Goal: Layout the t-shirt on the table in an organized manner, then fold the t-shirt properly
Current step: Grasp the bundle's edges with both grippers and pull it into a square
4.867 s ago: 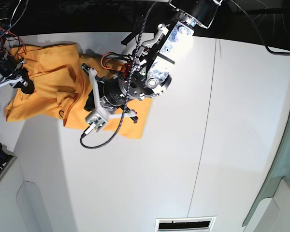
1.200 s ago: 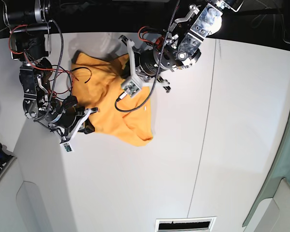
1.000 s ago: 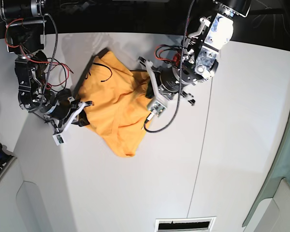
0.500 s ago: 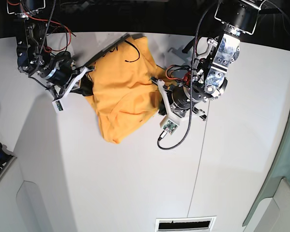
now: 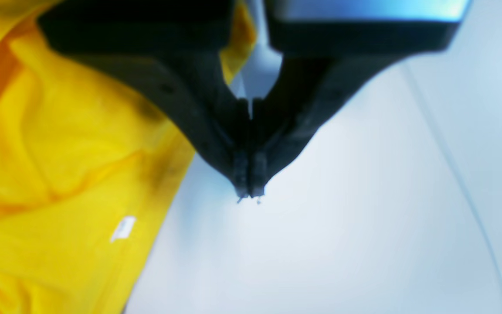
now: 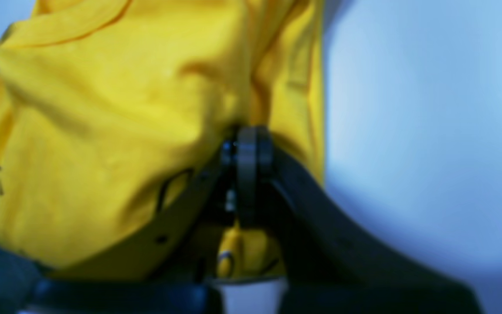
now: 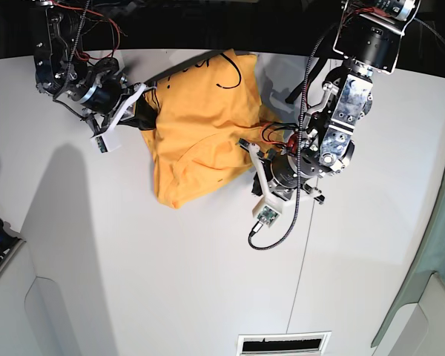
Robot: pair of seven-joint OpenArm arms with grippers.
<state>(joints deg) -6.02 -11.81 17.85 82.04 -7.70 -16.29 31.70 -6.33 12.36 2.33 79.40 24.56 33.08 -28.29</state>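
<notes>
T-shirt [image 7: 196, 141] (one), two claws

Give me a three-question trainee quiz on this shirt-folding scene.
1. True or false: the orange-yellow cotton t-shirt lies flat, fully spread on the white table.
2. Which pincer has shirt fabric bunched around its tips? A) left pincer B) right pincer
3. Fill in: the left pincer's jaws are ___.
Key: 1 false, it is bunched; 2 B; 3 shut.

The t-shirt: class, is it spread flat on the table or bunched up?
Bunched up: the t-shirt is creased, not flat on the table.
</notes>
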